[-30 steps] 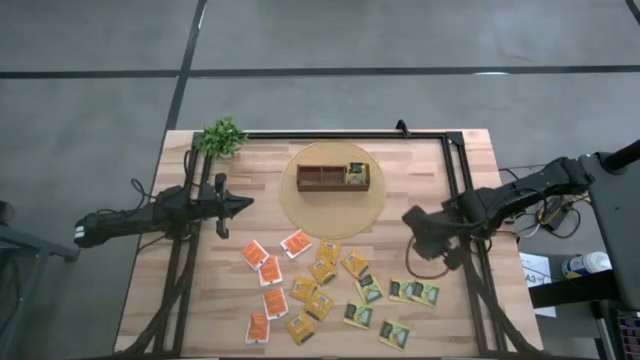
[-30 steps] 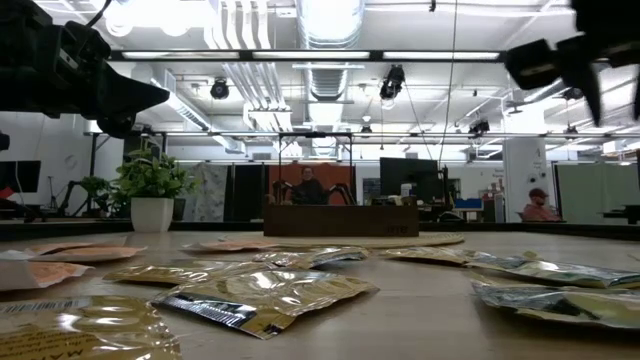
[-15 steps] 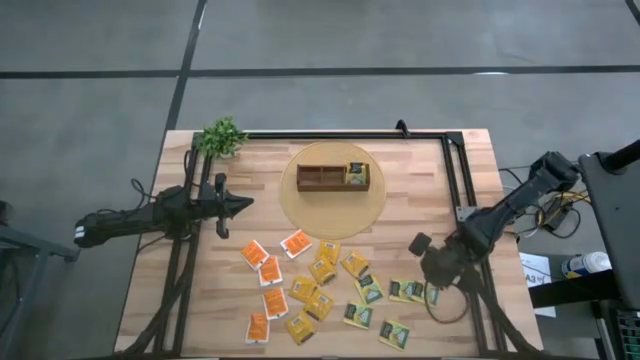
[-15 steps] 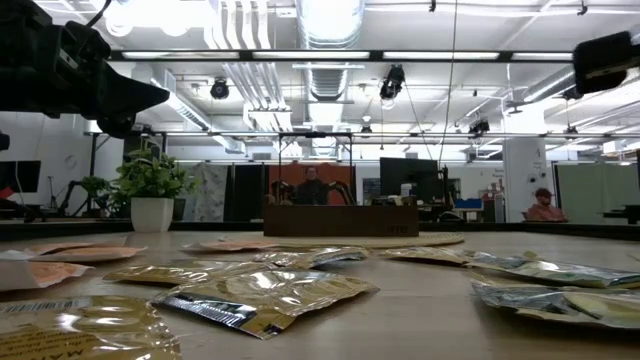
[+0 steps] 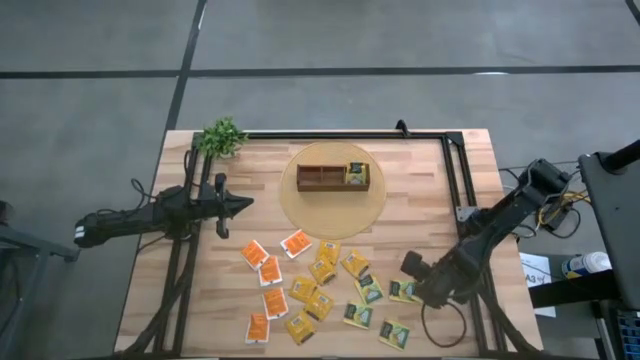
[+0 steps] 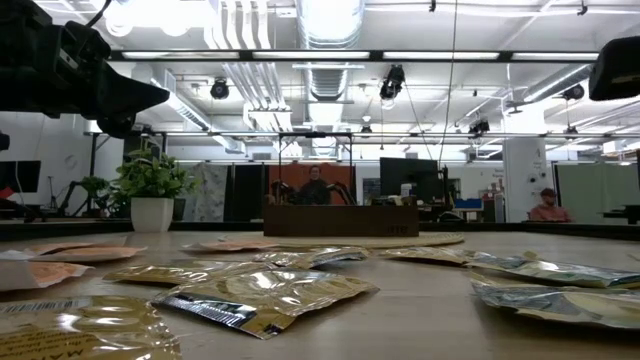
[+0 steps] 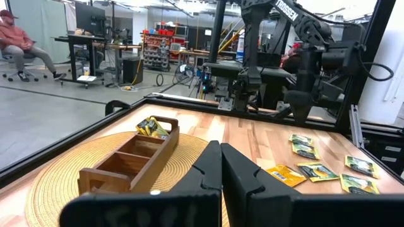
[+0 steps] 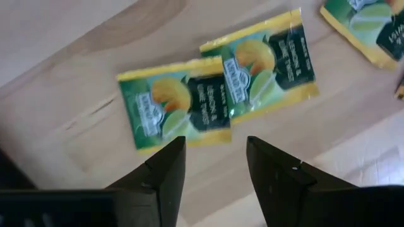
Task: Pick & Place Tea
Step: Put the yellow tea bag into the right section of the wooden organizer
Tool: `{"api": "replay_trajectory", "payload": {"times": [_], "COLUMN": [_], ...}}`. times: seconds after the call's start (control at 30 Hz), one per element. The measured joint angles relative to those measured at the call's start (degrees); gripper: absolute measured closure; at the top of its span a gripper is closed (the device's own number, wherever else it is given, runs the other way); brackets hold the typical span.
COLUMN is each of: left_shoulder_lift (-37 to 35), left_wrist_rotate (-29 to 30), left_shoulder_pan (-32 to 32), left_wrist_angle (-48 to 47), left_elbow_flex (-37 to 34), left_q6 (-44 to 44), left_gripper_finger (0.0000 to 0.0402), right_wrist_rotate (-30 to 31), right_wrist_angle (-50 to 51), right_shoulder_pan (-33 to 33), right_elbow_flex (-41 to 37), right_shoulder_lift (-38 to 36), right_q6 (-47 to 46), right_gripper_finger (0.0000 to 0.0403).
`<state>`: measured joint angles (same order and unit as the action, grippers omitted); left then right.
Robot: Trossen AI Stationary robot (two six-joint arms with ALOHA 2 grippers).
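Observation:
The tea is a scatter of flat sachets on the near half of the table: orange (image 5: 262, 262), yellow (image 5: 320, 272) and green (image 5: 369, 289). One more sachet (image 5: 356, 174) stands in the right compartment of the wooden box (image 5: 325, 179). My right gripper (image 5: 420, 282) points down, open, above two overlapping green sachets (image 8: 173, 104) (image 8: 265, 63) and touches neither. The left sachet's edge lies over the right one. My left gripper (image 7: 221, 165) is shut and level above the table's left side (image 5: 243, 203), holding nothing.
The box sits on a round woven mat (image 5: 300, 205) at the table's far middle. A small potted plant (image 5: 222, 137) stands at the far left corner. A black frame rail (image 5: 455, 180) runs along the far and right edges. People sit in the room beyond (image 6: 545, 205).
My right gripper has swung from beside the right rail toward the table's near edge and come down over the green sachets at the near right. Nothing on the table has moved.

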<state>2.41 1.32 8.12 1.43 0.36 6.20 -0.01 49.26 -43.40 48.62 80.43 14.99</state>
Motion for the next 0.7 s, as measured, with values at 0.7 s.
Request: {"api": "replay_trajectory", "payload": {"times": [0.7], "left_shoulder_lift": [0.0], "left_wrist_rotate": [0.0], "left_shoulder_pan": [0.0], "left_wrist_angle": [0.0], "left_elbow_flex": [0.0], "left_q6": [0.0], "left_gripper_finger": [0.0401], "right_wrist_rotate": [0.1], "right_wrist_angle": [-10.3], "right_shoulder_pan": [-0.1], "right_elbow_flex": [-4.5], "right_shoulder_lift": [7.7], "right_q6": [8.2], "right_gripper_finger": [0.0236]}}
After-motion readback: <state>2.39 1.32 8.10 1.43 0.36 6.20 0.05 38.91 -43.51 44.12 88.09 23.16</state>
